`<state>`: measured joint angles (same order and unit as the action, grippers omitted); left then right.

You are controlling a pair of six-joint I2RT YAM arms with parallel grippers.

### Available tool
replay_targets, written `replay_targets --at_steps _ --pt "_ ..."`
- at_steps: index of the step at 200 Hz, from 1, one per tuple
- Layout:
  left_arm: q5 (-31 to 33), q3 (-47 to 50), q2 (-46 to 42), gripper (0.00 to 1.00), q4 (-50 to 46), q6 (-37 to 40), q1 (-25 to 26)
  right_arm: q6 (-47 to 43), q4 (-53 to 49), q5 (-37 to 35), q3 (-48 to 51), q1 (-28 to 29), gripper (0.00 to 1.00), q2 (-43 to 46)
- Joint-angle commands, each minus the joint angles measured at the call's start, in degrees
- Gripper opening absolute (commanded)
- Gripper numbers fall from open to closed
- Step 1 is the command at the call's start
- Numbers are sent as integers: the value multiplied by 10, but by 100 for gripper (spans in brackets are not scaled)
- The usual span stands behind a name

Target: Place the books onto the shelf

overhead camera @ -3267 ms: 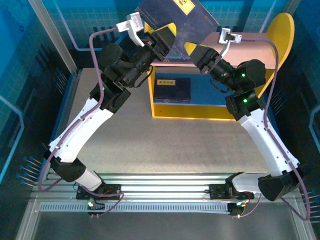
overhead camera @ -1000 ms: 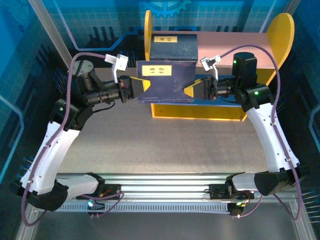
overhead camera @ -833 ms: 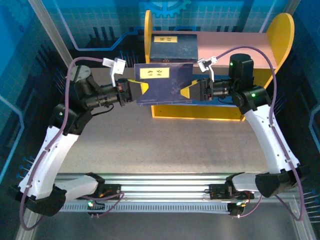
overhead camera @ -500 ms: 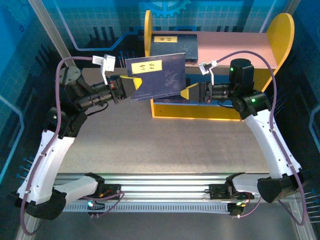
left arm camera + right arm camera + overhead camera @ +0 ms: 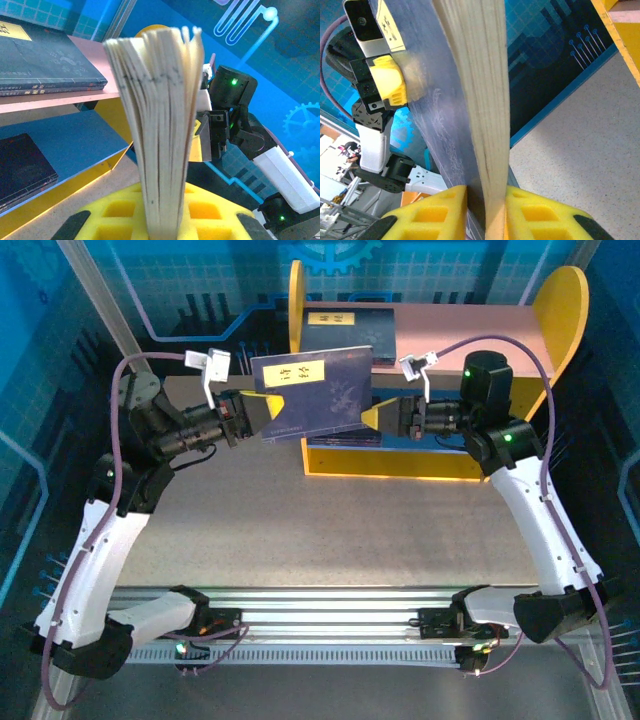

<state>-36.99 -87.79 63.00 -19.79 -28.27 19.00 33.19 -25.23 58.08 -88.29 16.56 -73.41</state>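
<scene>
— Navy, with a yellow label on the cover: that's the held book (image 5: 318, 392). It is up in the air between the two arms, in front of the left half of the shelf (image 5: 563, 302).

— Is it touching the shelf?

— Not that I can see. From the left arm's side the boards sit off to one side of it, apart. It hangs above the table (image 5: 380, 530), upright and a little tilted.

— Who has it?

— Only the left arm. The left claw (image 5: 262, 412) is pressed together on the book's left edge, with its yellow pads (image 5: 215, 212) on either side of the pages. The right claw (image 5: 372, 416) is closing on the opposite edge. Up close, the pages run straight down between its two pads (image 5: 437, 212), and I can still make out a gap.

— The pages look loose.

— At the left end they fan out a bit above the pads.

— And the others?

— A stack of books (image 5: 345, 332) lies flat at the left end of the pinkish top board (image 5: 455, 330), just beside the yellow side panel, label up. The lower book (image 5: 20, 170) lies flat on the blue board (image 5: 70, 137) underneath.

— And the arms?

— They face each other across the held book, one from each side, with the claws roughly level.
</scene>
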Motion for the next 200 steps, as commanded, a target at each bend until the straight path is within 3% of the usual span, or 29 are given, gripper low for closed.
replay_targets --at_steps 1,28,44,100,147,200 --pt "-25 5 4 0 49 -13 -4 2 8 11 -22 7 18 -3" --pt "-21 3 14 0 48 -16 -5 1 9 16 -28 6 10 0" --pt "-12 -3 21 22 39 -20 -9 2 10 10 -37 2 8 1" --pt "-2 -5 20 53 26 -29 -25 78 106 41 -58 -62 3 -6" --pt "7 -3 -3 55 11 -30 -52 146 179 74 -85 -136 3 -26" --pt "7 6 -22 56 3 -30 -66 141 159 93 -138 -199 3 -80"
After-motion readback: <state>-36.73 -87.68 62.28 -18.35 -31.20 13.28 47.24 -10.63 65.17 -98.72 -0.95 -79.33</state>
